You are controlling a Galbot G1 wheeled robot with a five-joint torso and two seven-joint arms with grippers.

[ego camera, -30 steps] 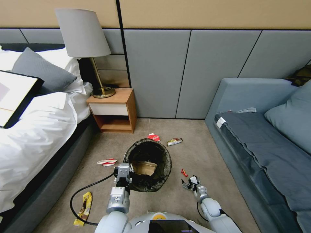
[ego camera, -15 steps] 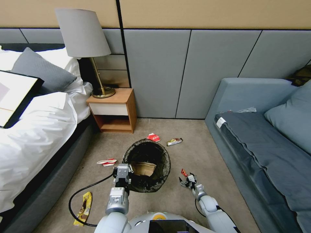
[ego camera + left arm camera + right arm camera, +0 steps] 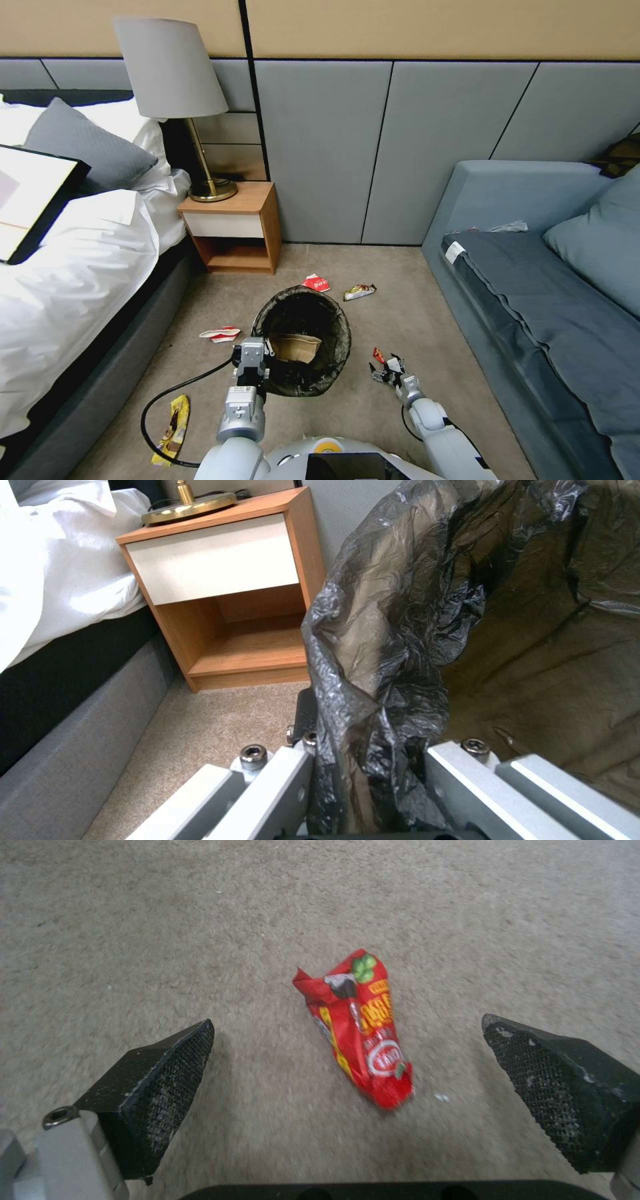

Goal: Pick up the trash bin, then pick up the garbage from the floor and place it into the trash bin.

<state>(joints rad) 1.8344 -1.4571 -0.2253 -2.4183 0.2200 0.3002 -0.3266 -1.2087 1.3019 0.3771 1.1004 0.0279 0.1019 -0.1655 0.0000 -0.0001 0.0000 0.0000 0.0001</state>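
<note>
Yellow wrapper [image 3: 171,428] lies on the carpet [image 3: 413,313] well to the left of the left gripper [image 3: 253,361], beside the bed [image 3: 67,280]. A red-and-white pack [image 3: 220,334] lies on the floor just ahead and left of that gripper. The left gripper is pinching the left rim of the trash bin [image 3: 303,339]; the left wrist view shows its jaws pressed onto the black bag [image 3: 380,680] folded over the rim, with the nightstand [image 3: 220,595] beyond. A tan piece [image 3: 295,347] lies inside the bin. Beyond the bin lie a second red-and-white pack [image 3: 317,283] and a brown wrapper [image 3: 359,291]. The right gripper [image 3: 387,371] sits low over the carpet to the right of the bin, jaws spread wide. The small red wrapper [image 3: 360,1030] lies flat on the floor between its fingertips [image 3: 167,1060], touching neither. The sofa [image 3: 533,300] stands well to the right of this gripper.
</note>
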